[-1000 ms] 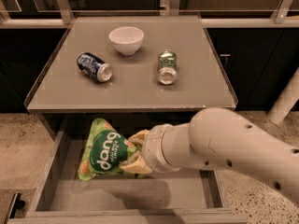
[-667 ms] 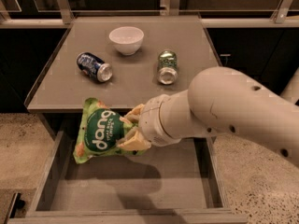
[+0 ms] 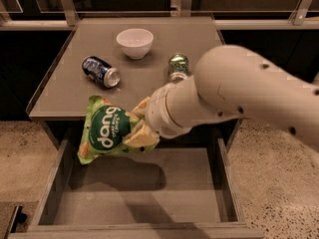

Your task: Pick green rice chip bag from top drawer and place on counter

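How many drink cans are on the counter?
2. A blue can lies left on the counter; a green-patterned can is to its right, partly hidden by the arm. The gripper holds the green rice chip bag over the top drawer.

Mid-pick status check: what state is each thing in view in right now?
top drawer: open, bottom bare.
green rice chip bag: in the air over the drawer.
gripper: shut on the bag, over the drawer.
bowl: upright, empty.
blue can: on its side on counter.
green can: partly hidden by arm.
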Robot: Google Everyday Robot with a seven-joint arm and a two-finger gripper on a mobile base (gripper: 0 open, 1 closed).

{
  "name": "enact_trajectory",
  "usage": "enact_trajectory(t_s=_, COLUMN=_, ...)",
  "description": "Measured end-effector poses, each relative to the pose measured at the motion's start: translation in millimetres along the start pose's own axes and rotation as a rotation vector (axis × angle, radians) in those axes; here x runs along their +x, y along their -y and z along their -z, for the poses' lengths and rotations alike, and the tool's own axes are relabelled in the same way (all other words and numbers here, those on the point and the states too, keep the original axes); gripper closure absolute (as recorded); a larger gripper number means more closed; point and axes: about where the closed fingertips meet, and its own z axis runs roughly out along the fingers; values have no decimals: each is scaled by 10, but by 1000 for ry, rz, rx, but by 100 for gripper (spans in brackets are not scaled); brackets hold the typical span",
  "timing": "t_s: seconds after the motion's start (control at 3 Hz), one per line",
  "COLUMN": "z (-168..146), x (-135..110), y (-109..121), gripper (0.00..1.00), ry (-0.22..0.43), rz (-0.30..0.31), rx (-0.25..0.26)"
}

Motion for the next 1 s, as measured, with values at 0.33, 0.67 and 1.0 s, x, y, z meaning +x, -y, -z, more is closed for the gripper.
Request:
enact_trajectory(t_s=0.33, z=181, x=-383, y=369, gripper=100, ry=-52, rz=67, rx=0)
enact_trajectory(t_s=0.67, z=304, x=-688, y=661, gripper=100, ry=-118, rz=123, rx=6)
enact_trajectory(t_s=1.0, z=365, x=-709, y=896, gripper=100, ry=-144, rz=129, rx=24)
